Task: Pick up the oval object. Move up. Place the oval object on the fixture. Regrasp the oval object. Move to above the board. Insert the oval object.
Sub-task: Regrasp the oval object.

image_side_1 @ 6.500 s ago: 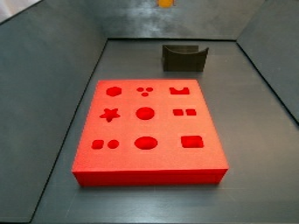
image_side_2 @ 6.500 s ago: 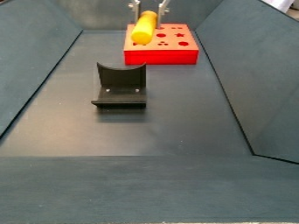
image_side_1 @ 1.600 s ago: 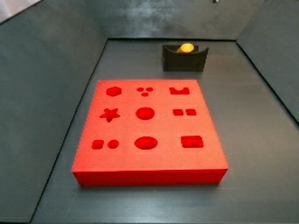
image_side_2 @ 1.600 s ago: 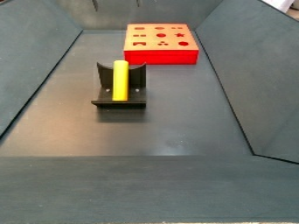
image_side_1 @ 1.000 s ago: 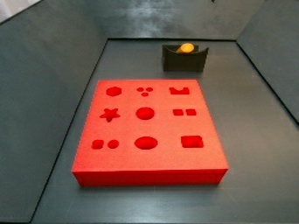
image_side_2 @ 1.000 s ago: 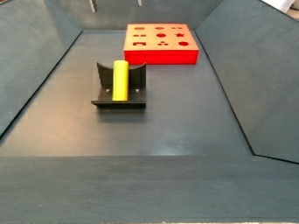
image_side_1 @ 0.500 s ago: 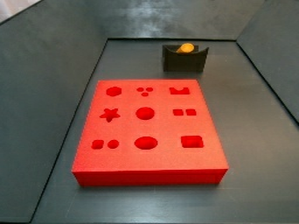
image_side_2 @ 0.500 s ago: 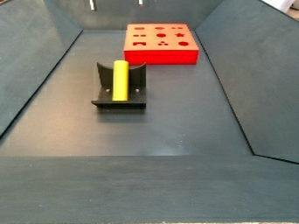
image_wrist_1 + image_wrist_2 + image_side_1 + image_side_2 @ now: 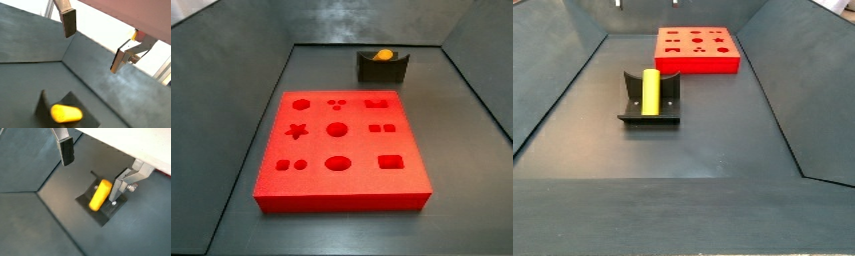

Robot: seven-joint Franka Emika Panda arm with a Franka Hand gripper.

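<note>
With the peg [image 9: 648,90] resting in the fixture [image 9: 649,98], well apart from the board [image 9: 698,50], I hold the pincer [image 9: 93,167] apart and empty above it; next, I judge, comes regrasping.

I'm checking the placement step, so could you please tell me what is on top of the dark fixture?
The yellow peg lies in the fixture notch. The open tool hangs above, empty. The notch surface under the peg is covered.

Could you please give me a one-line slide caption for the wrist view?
Open gripper hovers above the oval object resting in the fixture, fingers empty.
</note>
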